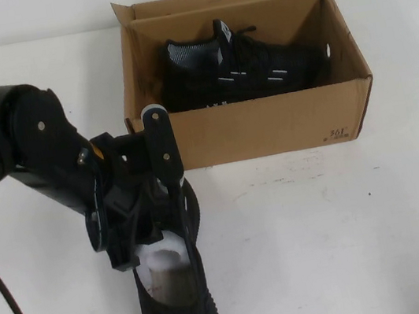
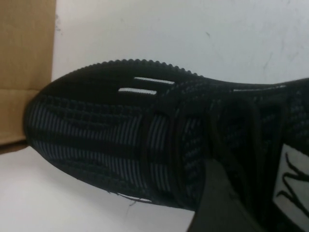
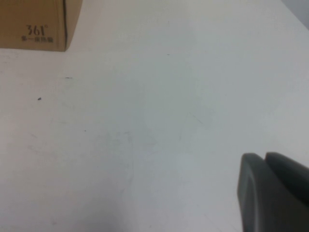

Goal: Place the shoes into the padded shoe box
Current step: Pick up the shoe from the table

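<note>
Now left end effector (image 1: 167, 181) over shoe (image 1: 177, 305), right end effector (image 3: 273, 193) over bare table.

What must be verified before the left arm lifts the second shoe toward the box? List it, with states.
1. First shoe already in the shoe box: ok.
2. Room left in the box for another shoe: cannot tell; the front wall hides the floor nearest the robot.
3. Left gripper at the second shoe, over its collar: ok.
4. Firm grip on that shoe: cannot tell; one finger lies on the laces, but the closure is hidden.
5. Right gripper out of the way, over bare table beyond the box's front right corner: ok.
6. Box flaps open: ok.
</note>
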{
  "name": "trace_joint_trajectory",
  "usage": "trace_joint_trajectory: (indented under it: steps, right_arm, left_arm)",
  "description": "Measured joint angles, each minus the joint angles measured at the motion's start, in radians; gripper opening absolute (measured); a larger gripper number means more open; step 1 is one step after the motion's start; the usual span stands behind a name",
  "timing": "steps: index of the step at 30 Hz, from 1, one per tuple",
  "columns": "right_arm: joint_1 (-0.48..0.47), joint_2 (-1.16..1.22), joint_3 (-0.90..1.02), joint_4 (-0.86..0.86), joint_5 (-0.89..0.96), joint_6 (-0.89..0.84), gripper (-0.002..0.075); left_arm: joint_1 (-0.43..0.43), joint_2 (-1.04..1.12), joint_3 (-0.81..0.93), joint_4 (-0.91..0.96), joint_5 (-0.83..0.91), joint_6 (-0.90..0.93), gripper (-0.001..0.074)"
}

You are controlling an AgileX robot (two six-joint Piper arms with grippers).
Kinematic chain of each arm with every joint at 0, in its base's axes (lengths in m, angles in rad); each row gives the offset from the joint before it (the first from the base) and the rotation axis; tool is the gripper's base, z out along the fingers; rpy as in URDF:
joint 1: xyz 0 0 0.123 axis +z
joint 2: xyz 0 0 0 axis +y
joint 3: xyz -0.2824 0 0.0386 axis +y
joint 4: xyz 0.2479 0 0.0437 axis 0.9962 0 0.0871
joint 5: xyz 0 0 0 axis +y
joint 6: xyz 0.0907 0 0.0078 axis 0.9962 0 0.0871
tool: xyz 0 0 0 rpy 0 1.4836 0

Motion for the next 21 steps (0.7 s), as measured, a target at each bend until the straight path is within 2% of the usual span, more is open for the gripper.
trace_joint_trajectory:
  steps: [4, 7, 14, 18, 21]
  right_arm:
    - [0.0, 0.0, 0.0, 0.0, 0.0, 0.0, -0.0006]
    - [0.0, 0.0, 0.0, 0.0, 0.0, 0.0, -0.0006]
    - [0.0, 0.0, 0.0, 0.0, 0.0, 0.0, -0.0006]
    - [0.0, 0.0, 0.0, 0.0, 0.0, 0.0, -0.0006]
    - [0.0, 0.0, 0.0, 0.0, 0.0, 0.0, -0.0006]
  left_arm:
    - [0.0, 0.0, 0.0, 0.0, -0.017, 0.002, 0.0334]
    - [0.0, 0.002, 0.0, 0.0, -0.023, 0.004, 0.0304]
    - [0.0, 0.002, 0.0, 0.0, -0.002, 0.008, 0.018]
    - [0.0, 0.002, 0.0, 0.0, 0.025, -0.001, 0.0055]
    - [0.0, 0.002, 0.0, 0.0, 0.038, -0.022, 0.0017]
